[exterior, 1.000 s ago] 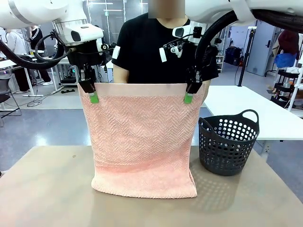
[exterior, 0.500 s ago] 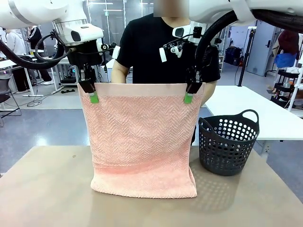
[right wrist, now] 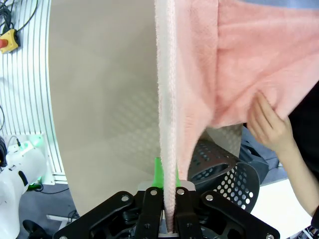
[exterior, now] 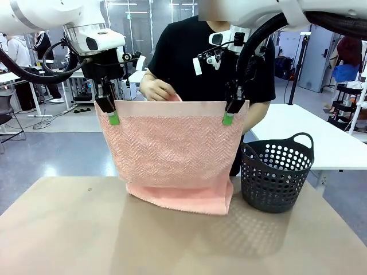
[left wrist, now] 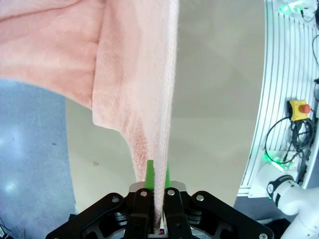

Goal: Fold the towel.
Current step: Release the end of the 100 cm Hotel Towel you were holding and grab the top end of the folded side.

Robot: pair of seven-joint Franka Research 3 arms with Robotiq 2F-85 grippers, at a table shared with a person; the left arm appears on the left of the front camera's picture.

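Starting nearest the camera, the table (exterior: 69,229) lies bare in front. The towel (exterior: 172,149) hangs over its middle like a broad curtain. Its bottom is a rounded fold low over the tabletop, and I cannot tell whether it touches.

The towel's plain band runs along the top edge, stretched level between the two arms. The left gripper (exterior: 113,117) is clamped tight on the top corner at its side, and the right gripper (exterior: 228,118) pinches the other corner the same way. In both wrist views the jaws are closed flat on the cloth's edge, with a green pad showing just past it.

The basket (exterior: 275,177) stands on the table near the towel's right side, apart from it.

Behind the towel a person stands at the far edge. One hand (exterior: 156,90) is up at the band with a bit of pink cloth in it. The right wrist view shows a hand (right wrist: 271,124) on the far layer, which rises behind the near one.

I judge the first fold to be under way. The lower edge seems raised behind, toward the gripped edge, but the two edges are not yet matched. What is left is to join the edges, lay the doubled towel on the table, and make any further folds.
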